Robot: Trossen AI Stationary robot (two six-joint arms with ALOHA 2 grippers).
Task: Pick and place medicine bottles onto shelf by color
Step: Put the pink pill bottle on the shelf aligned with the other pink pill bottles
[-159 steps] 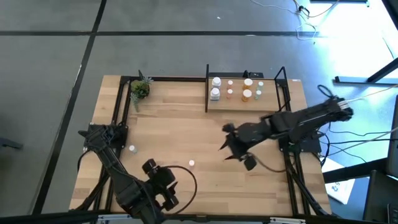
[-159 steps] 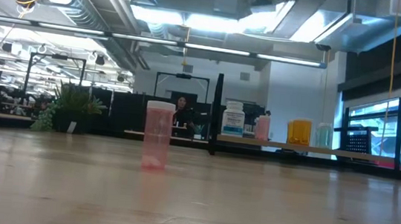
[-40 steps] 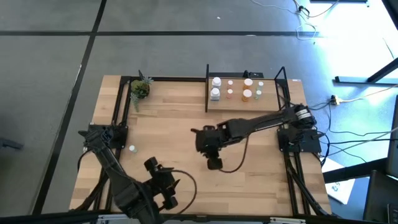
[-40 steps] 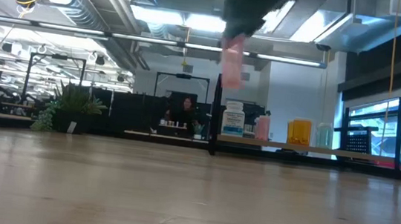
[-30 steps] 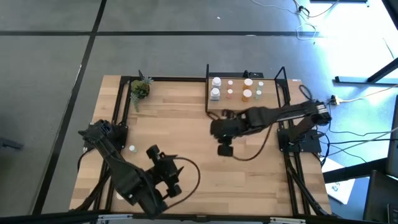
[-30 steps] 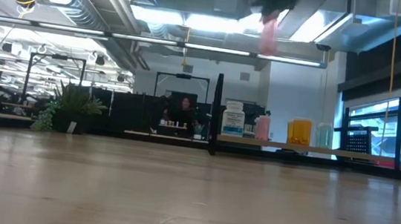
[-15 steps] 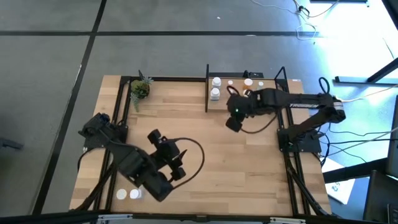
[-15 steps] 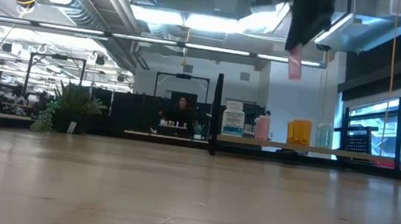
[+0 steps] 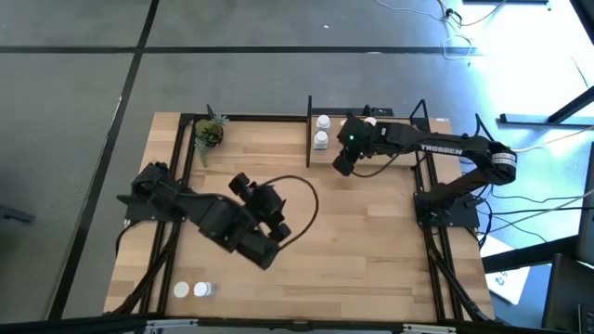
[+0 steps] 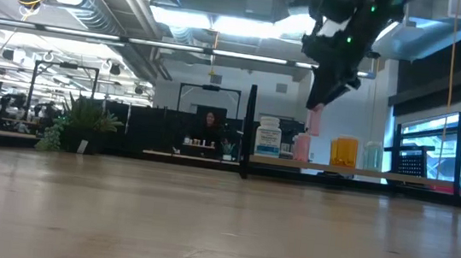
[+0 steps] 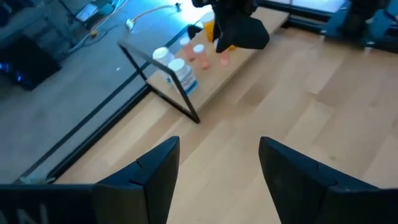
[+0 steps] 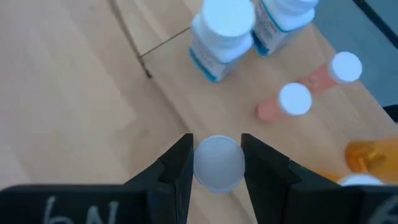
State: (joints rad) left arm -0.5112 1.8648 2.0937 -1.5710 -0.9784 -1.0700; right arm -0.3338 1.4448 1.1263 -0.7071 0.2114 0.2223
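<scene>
Grey floor (image 9: 278,56) around the table, ceiling strip lights (image 10: 221,55), exposed ducts, windows (image 10: 434,155) at right.

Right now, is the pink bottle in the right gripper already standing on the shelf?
No: the pink bottle hangs from the right gripper, above the shelf.

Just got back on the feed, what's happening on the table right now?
The right gripper is shut on a pink bottle and holds it in the air over the shelf, near two pink bottles standing there beside the white ones. The left gripper is open and empty, out over the middle of the table and facing the shelf. Two white bottles wait at the table's front left corner.
</scene>
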